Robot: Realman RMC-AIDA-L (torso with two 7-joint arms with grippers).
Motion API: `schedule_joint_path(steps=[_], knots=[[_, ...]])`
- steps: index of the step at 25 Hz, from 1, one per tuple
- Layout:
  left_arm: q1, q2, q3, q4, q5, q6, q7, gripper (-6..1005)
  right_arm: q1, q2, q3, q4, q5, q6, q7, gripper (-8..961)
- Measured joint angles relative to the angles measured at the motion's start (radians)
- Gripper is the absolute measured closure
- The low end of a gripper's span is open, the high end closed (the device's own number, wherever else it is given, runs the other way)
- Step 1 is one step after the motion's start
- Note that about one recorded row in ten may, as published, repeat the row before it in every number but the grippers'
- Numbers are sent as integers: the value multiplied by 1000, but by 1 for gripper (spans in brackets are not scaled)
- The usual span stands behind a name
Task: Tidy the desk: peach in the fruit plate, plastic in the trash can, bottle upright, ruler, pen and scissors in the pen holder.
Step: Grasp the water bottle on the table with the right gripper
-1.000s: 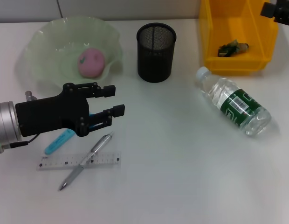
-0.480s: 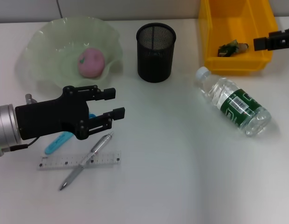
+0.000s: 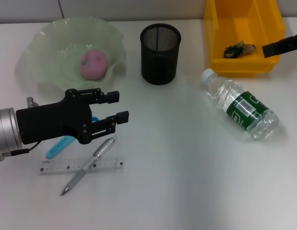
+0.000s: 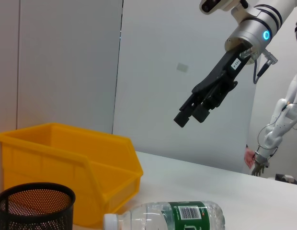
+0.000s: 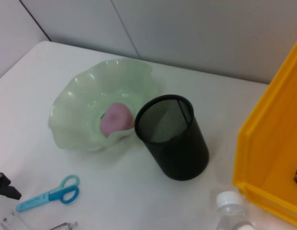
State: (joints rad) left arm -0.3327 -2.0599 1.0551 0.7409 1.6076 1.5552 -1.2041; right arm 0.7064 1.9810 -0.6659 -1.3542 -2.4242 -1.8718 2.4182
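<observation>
seen from the head camera: a white desk (image 3: 187,182) with a pale green fruit plate (image 3: 43,48) at the far left, pink peach (image 3: 94,63) already resting inside it. black mesh pen holder (image 3: 160,53) upright just beside the plate, apparently empty. yellow trash can (image 3: 242,36) at the far right, crumpled plastic scrap (image 3: 238,49) already lying in it. clear water bottle (image 3: 239,106) on its side in front of the bin, white cap pointing toward the pen holder.

left gripper (image 3: 114,111) hovering low over the near-left desk, fingers spread and holding nothing, unmoved over the last second. directly under it, blue scissors (image 3: 62,144) partly hidden; just beside them a silver pen (image 3: 89,164) lying diagonally across a clear ruler (image 3: 81,165).

right gripper (image 4: 191,109) shifted within the last second: from high at the bin's far corner to lower down and further in, now crossing the bin's near right edge, close to the bottle's side of the desk. seen from the left wrist camera, raised in the air above the bin, fingers wide open and empty.

likely meaning: peach and plastic done; right arm probably heading for the bottle to stand it upright. pen, ruler and scissors not yet collected.
</observation>
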Motion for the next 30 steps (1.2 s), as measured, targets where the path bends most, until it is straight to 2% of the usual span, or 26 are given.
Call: schedule_joint_path(steps=[11, 17, 21, 23, 25, 27, 28, 30], knots=[[7, -3, 4, 0, 0, 3, 0, 482, 9, 6, -74, 38, -52, 27, 34, 209], [12, -3, 2, 0, 0, 3, 0, 482, 44, 5, -110, 109, -140, 56, 44, 209], [14, -5, 2, -8, 0, 3, 0, 482, 64, 7, -189, 165, -191, 92, 47, 208], [14, -5, 1, -13, 0, 3, 0, 482, 78, 21, -255, 184, -238, 133, 60, 208], [14, -5, 0, -13, 0, 3, 0, 482, 82, 29, -273, 188, -256, 149, 67, 208], [14, -5, 0, -13, 0, 3, 0, 482, 94, 50, -306, 199, -310, 183, 78, 208], [14, -5, -1, -14, 0, 3, 0, 482, 113, 73, -325, 219, -362, 210, 83, 208], [14, -5, -1, -14, 0, 3, 1, 482, 122, 81, -329, 230, -382, 221, 83, 208]])
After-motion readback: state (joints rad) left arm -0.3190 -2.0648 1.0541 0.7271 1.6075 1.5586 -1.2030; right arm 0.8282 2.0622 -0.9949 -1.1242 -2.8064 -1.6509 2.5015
